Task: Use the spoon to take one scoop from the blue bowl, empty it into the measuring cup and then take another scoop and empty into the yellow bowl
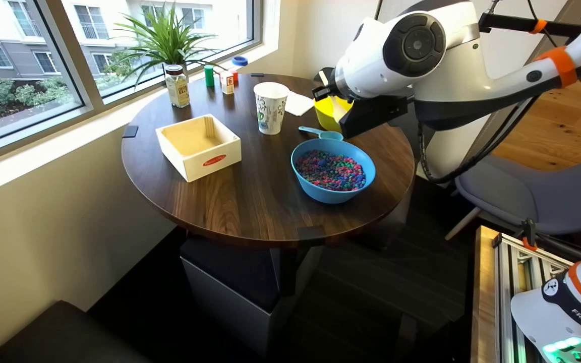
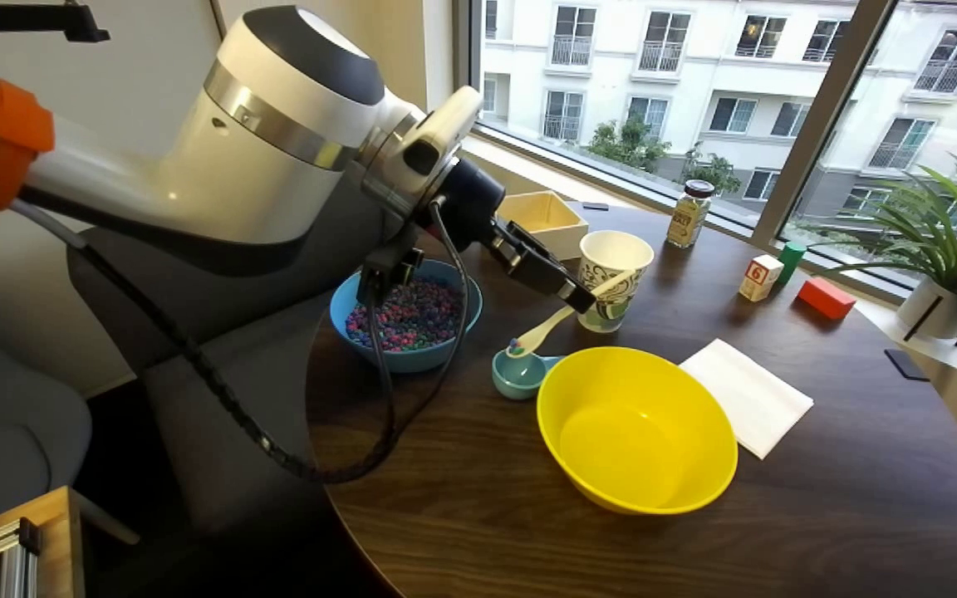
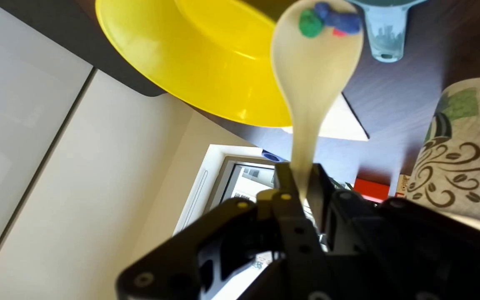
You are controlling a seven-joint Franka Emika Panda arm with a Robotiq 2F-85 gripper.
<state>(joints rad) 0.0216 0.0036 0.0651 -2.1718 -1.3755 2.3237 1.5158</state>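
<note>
In an exterior view, the yellow bowl [image 2: 636, 436] and blue bowl [image 2: 416, 362] lay at four and ten o'clock from the measuring cup [image 2: 517, 384]. Higher up, jaws pinched the spoon [image 3: 310, 79] tight; tipping off-centre could have scattered its pieces [image 3: 342, 22].

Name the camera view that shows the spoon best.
The wrist view: the spoon is large and face-on, its coloured pieces distinct, with the gripper clamped on it. In an exterior view the spoon slants, smaller, its pieces just visible; in an exterior view the spoon is partly hidden and its pieces cannot be seen.
</note>
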